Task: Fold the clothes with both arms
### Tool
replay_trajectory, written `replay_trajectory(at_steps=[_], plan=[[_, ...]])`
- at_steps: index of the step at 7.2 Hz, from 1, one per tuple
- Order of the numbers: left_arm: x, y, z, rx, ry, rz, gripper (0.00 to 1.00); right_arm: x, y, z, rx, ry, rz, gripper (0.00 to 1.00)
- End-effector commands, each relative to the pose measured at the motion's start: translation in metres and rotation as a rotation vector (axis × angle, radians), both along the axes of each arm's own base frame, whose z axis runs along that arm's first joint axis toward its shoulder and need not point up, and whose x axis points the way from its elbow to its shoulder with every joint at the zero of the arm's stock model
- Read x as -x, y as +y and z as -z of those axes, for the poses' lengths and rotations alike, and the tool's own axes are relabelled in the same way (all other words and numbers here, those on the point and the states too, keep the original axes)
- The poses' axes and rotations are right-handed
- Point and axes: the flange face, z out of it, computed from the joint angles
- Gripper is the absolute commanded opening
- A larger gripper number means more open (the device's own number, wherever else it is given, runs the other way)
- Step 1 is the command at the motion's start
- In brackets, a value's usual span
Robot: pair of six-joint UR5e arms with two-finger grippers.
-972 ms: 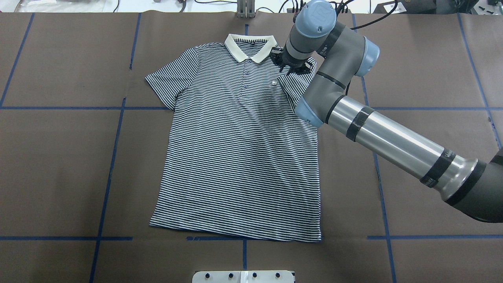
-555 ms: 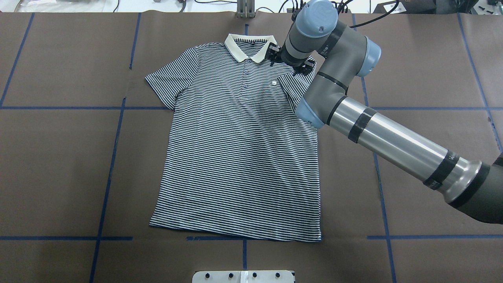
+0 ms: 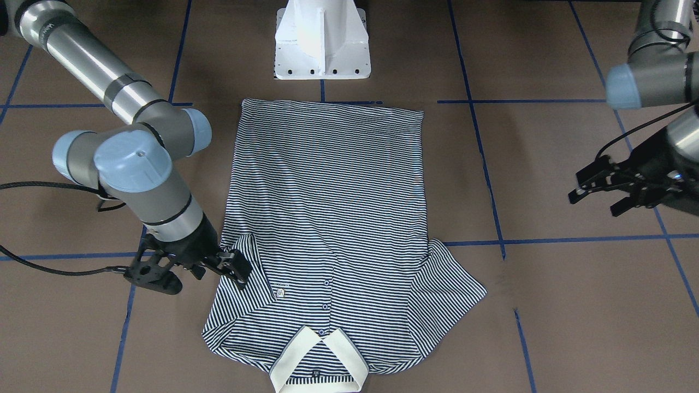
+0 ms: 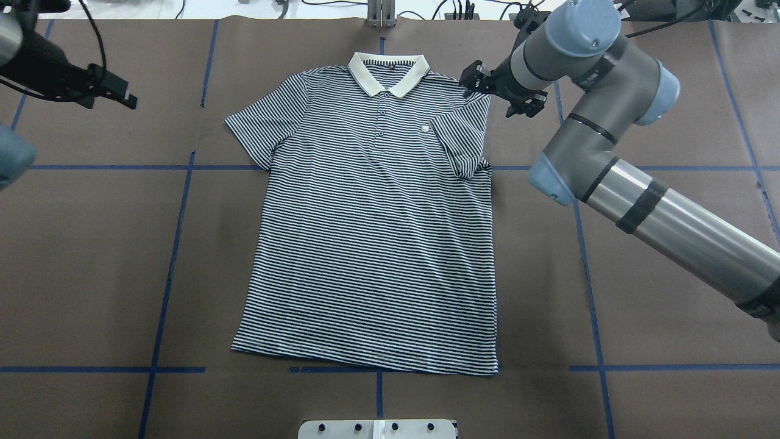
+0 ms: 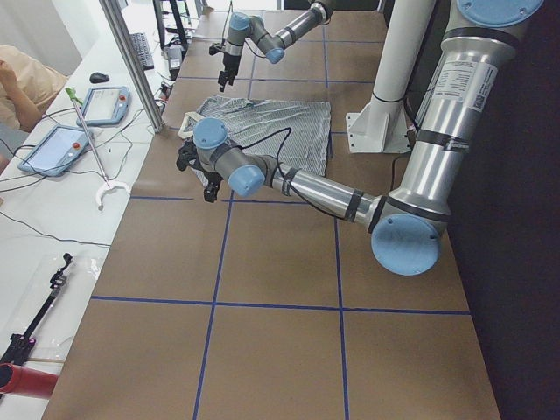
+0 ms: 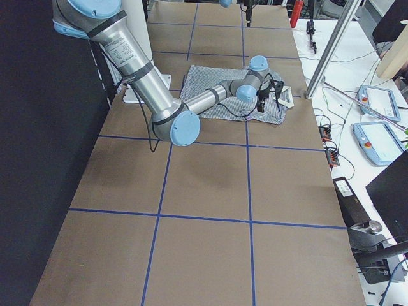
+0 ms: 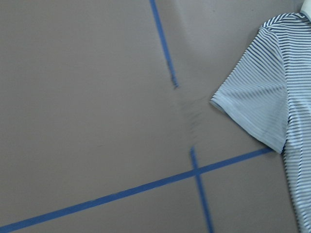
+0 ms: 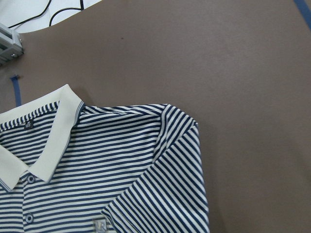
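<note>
The striped polo shirt (image 4: 372, 244) lies flat and face up, its cream collar (image 4: 389, 70) at the table's far side. The sleeve (image 4: 463, 137) on my right side is folded in over the chest, next to the small label. The other sleeve (image 7: 257, 102) lies spread out. My right gripper (image 4: 503, 91) is open and empty, just off the shirt's shoulder; it also shows in the front-facing view (image 3: 191, 270). My left gripper (image 4: 106, 88) hovers open and empty far to the left of the shirt, also in the front-facing view (image 3: 600, 194).
The white pedestal base (image 3: 322, 43) stands at the near edge, behind the shirt's hem. Blue tape lines (image 4: 177, 244) cross the brown table cover. A metal bracket (image 4: 381, 15) and cables sit at the far edge. A bench with tablets (image 5: 61, 149) and a person (image 5: 22, 79) lies beyond.
My right gripper has moved right, from over the shoulder beside the collar to off the shirt's edge. The folded sleeve stays on the chest. My left gripper has come into view at the far left.
</note>
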Motion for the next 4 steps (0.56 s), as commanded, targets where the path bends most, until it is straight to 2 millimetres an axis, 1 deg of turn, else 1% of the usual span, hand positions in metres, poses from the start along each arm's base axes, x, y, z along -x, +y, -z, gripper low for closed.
replay_trajectory(at_steps=[1, 2, 3, 4], plan=[[-0.067, -0.026, 0.005, 0.015, -0.032, 0.093, 0.88, -0.068, 0.046, -0.047, -0.01, -0.067, 0.048, 1.0], [-0.113, -0.032, 0.0, 0.034, -0.039, 0.052, 0.82, -0.083, 0.062, -0.073, -0.012, -0.066, 0.041, 1.0], [-0.144, -0.052, -0.01, 0.027, -0.081, 0.068, 0.73, -0.081, 0.06, -0.085, -0.003, -0.048, 0.044, 1.0], [-0.165, -0.061, -0.019, 0.009, -0.097, 0.063, 0.67, -0.079, 0.06, -0.08, -0.008, -0.055, 0.052, 1.0]])
